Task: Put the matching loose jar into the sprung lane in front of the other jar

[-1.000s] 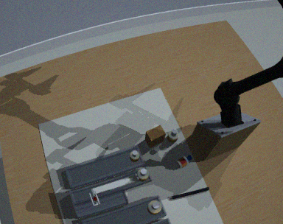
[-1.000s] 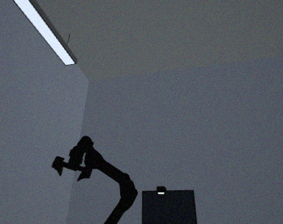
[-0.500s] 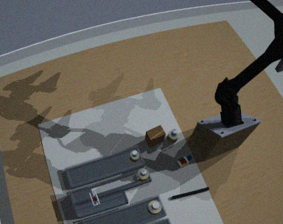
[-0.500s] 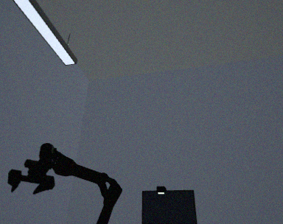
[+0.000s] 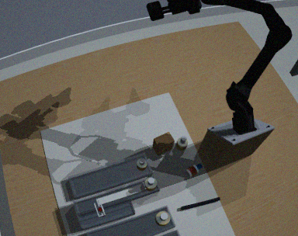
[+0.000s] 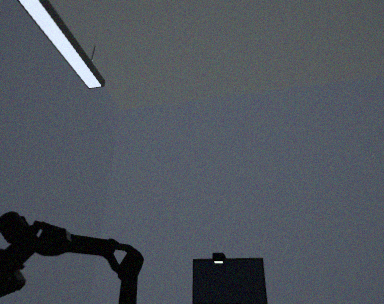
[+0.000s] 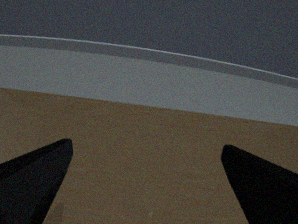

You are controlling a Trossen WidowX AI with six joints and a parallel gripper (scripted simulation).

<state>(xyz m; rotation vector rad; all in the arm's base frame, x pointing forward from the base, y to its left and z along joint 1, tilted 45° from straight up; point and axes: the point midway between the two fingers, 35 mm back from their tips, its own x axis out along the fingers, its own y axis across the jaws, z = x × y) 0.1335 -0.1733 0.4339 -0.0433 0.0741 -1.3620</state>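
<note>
Brown block point(image 5: 163, 143), black pen point(image 5: 199, 203), tipped can point(image 5: 194, 170) on mat.

The top view's upper edge cuts off the tool point(image 5: 160, 10). The nearest lane point(image 5: 120, 227) runs off the bottom edge. In the exterior view the arm point(image 6: 65, 245) is a dark silhouette, cut at the left edge.

A bare test room: a wooden table point(image 5: 109, 62) carried grey shelf lanes point(image 5: 105, 180), under a strip light point(image 6: 62, 42) at the exterior view's upper left.
</note>
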